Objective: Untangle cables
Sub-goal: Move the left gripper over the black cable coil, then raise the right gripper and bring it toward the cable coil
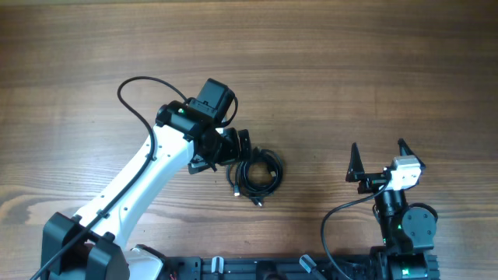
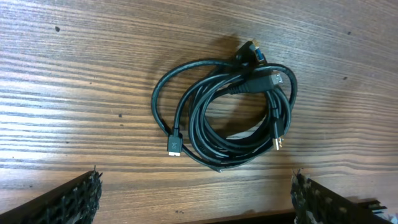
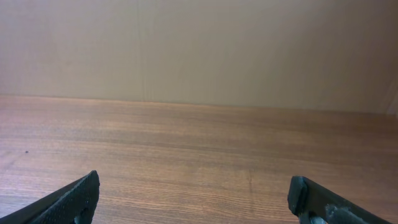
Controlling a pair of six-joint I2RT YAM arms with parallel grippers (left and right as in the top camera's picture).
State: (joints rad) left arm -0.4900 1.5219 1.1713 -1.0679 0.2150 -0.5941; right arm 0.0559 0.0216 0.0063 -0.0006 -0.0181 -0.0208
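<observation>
The cables [image 1: 257, 174] lie as a palm-sized coiled black bundle on the wooden table, near the middle. In the left wrist view the cables [image 2: 230, 118] show several loops with metal-tipped plug ends, one at the lower left and others at the right side. My left gripper [image 1: 243, 146] is open, just left of and above the bundle; its fingertips [image 2: 196, 190] frame bare wood short of the coil. My right gripper [image 1: 379, 152] is open and empty at the right, far from the bundle; its fingers [image 3: 193, 193] see only bare table.
The wooden table [image 1: 350, 70] stretches around both arms. A thick black arm wire [image 1: 134, 99] arcs off the left arm. The arm bases and a black rail [image 1: 257, 268] sit at the front edge. A plain wall [image 3: 199, 50] stands beyond the table.
</observation>
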